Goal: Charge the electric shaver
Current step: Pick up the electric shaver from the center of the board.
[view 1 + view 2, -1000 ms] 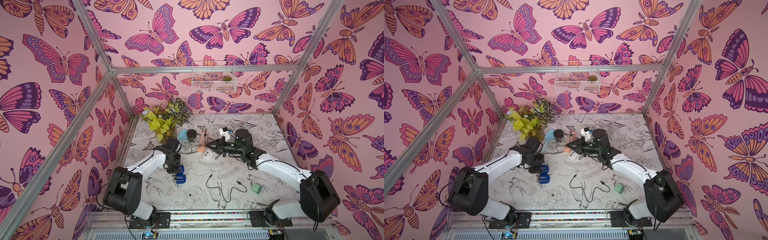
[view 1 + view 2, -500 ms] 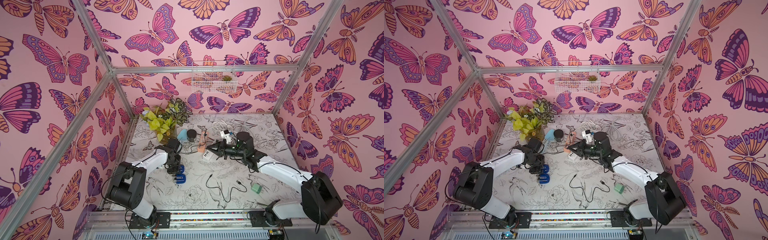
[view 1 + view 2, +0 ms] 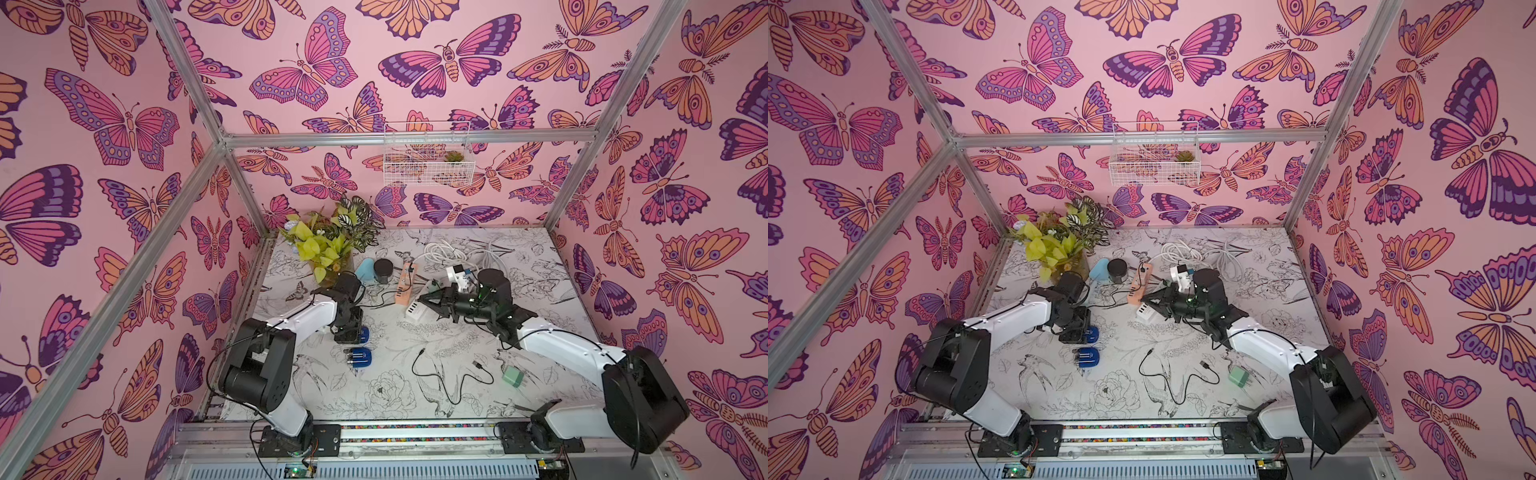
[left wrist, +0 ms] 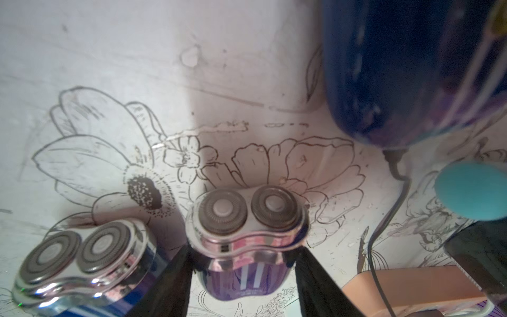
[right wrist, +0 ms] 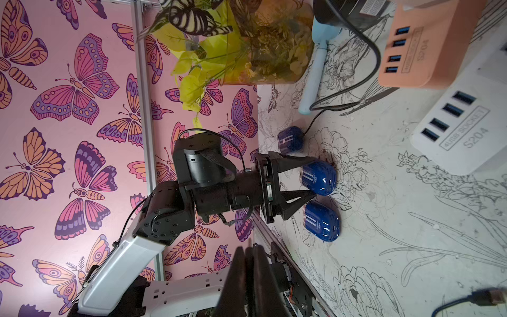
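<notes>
Item: blue two-headed rotary shaver [image 4: 248, 219], on the flower-printed tabletop [image 3: 457, 345], between the still-open fingers of my left gripper [image 4: 244, 251]. An identical blue shaver [image 4: 82, 260] sits just beside it. Right gripper [image 5: 248, 248] is clenched and empty. I'd lift squarely, keeping the port clear for the loose black cable [image 3: 440, 374].

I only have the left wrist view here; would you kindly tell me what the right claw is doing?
Observer: The right claw is shut, with nothing visible in it.
Operator: Thank you. Is there a spare cable anywhere?
Observer: Yes, a loose black cable lies on the table, to the robot's right of the shaver between your left claw's fingers.
Operator: And a free port for it?
Observer: The white charger shows four USB ports, all empty.
</notes>
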Available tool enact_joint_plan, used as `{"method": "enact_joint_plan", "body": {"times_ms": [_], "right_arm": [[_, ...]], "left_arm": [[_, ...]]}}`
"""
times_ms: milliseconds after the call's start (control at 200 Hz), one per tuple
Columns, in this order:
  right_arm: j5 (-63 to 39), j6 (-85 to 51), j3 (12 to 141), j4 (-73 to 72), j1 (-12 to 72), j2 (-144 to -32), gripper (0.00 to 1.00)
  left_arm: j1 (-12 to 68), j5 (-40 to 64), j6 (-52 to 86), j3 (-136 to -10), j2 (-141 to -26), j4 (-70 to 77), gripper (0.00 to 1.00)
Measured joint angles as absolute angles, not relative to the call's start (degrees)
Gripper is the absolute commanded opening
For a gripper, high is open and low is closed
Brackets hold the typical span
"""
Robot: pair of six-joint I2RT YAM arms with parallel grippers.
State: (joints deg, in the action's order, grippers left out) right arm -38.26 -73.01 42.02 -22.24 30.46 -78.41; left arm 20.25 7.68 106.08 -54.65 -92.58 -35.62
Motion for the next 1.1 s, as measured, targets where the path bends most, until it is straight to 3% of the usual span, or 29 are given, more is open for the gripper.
{"method": "enact_joint_plan", "body": {"times_ms": [235, 411, 1097], "right_arm": [[-38.22, -71.72, 41.98, -22.55, 30.46, -78.41, 0.00], [-38.17, -70.50, 41.95, -22.41, 30.46, -78.39, 0.00], [-38.00, -68.95, 38.13, -21.52, 30.81, -77.36, 0.00]], "left_arm": [[20.08, 6.57, 103.88, -53.39, -92.60, -39.09, 0.66], [19.40, 6.00, 102.52, -52.77, -92.23, -41.01, 0.51], [19.40, 4.40, 99.39, -48.95, -88.49, -42.04, 0.21]]}}
